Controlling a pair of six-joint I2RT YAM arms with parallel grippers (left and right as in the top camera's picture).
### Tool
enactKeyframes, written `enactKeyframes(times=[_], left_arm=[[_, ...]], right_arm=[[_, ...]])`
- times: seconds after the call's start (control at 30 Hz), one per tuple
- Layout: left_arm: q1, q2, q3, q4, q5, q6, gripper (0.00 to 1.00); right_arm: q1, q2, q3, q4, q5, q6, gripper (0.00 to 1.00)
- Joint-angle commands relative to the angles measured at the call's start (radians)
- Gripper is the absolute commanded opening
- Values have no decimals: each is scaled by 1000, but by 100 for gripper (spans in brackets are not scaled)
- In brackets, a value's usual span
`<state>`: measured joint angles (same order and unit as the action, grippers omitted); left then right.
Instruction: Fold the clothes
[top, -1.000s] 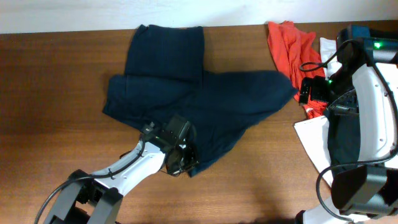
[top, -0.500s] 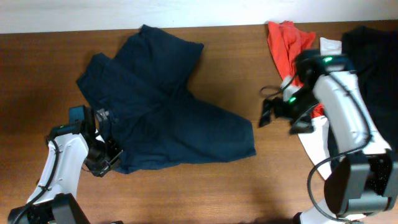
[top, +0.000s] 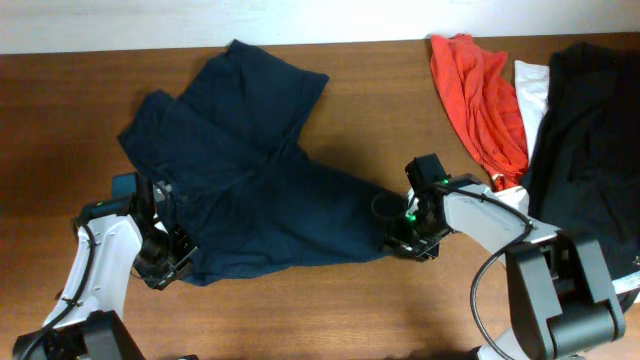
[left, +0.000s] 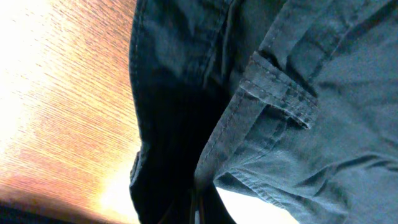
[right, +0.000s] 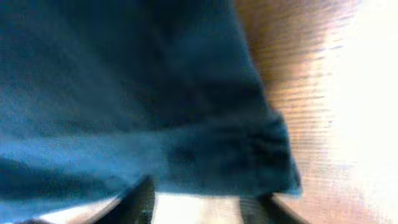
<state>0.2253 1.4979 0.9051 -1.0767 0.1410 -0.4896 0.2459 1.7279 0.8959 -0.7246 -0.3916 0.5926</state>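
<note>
Clothes (top: 270, 190) rumpled across L-centre of table (top: 60, 120), one leg toward far edge, other toward R. L gripper (top: 168, 268) at near-L waist edge, clenched on cloth, belt loop just beside. R gripper (top: 408, 240) at R leg hem, fingers (right: 142, 198) apart, nothing gripped. Red garment (top: 480, 95), black garment (top: 590, 150) far R.

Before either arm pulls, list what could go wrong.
1. The right gripper sits at the very hem of the pants; a shallow grasp may slip.
2. Cloth is bunched at the left gripper, so it may catch several layers and fold crooked.
3. The red garment lies close to the right arm; a wide swing could drag it.
</note>
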Motion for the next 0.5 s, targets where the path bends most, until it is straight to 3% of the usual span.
enactKeyframes(times=[0.0, 0.1, 0.17, 0.2, 0.23, 0.33, 0.47], left_arm=[[7, -10, -8, -3, -11, 14, 4], [7, -10, -8, -22, 10, 13, 74], [6, -10, -8, -53, 126, 13, 81], [6, -10, -8, -71, 167, 12, 94], [7, -10, -12, -93, 195, -43, 99], [7, -10, -38, -97, 204, -292, 99], [-26, -10, -124, 34, 188, -506, 98]], right_arm=[[7, 30, -29, 104, 208, 41, 8], [-24, 30, 4, 127, 232, 40, 4], [-31, 30, 24, 128, 231, 40, 4], [-30, 30, 26, 135, 231, 40, 4], [-30, 30, 26, 138, 231, 35, 4], [-31, 30, 26, 145, 231, 6, 4], [-31, 30, 26, 134, 231, 7, 4]])
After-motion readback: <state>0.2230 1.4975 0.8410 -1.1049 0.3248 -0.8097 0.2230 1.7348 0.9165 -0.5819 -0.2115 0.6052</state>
